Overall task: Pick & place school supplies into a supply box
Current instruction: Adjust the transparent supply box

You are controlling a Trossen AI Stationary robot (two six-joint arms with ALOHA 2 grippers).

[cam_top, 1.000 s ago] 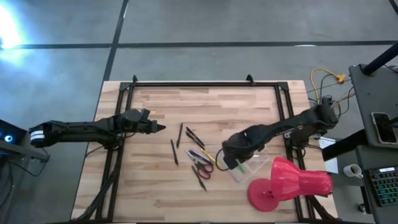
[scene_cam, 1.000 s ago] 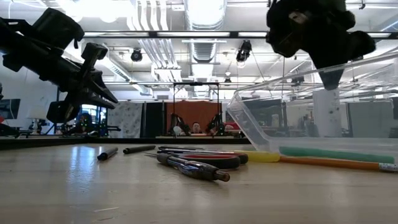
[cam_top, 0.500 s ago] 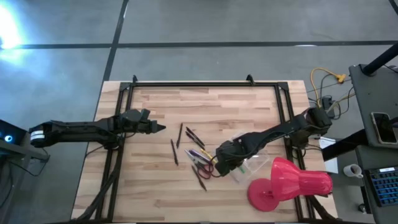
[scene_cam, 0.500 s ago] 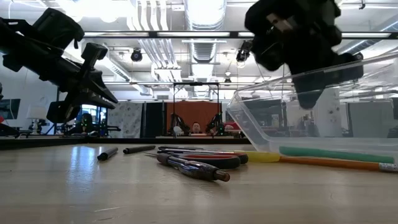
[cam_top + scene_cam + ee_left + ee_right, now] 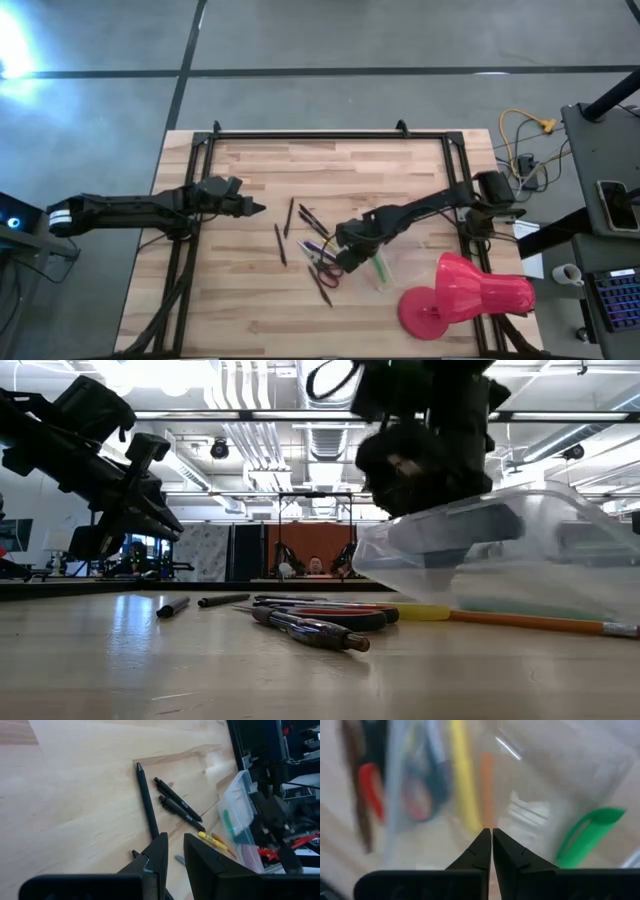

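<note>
Dark pens (image 5: 289, 216), a yellow pen (image 5: 212, 840) and red-handled scissors (image 5: 325, 268) lie loose on the wooden table, mid-table. Right of them stands the clear supply box (image 5: 395, 265) with a green pen (image 5: 587, 832) inside. My right gripper (image 5: 346, 254) is shut and points steeply down at the box's end nearest the pile, above the scissors (image 5: 370, 790) and an orange pencil (image 5: 487, 780). My left gripper (image 5: 258, 208) hovers left of the pile, its fingers (image 5: 160, 855) a narrow gap apart with nothing between them. My right gripper (image 5: 491, 831) comes from above, slanting down, with its shut fingertips at the clear box's wall (image 5: 520, 805) beside the pile. Whether they touch the wall I cannot tell.
A large pink-red lamp-shaped object (image 5: 465, 293) lies at the table's near right corner, close in front of the box and to its right. A black frame (image 5: 200, 180) runs along the table's left, far and right sides. Bare wood lies at the far side and the near left.
My right gripper has come down and toward the table's left, from above the box to its end by the pile, and has stayed shut. In the low view the clear box has shifted and shows blurred.
</note>
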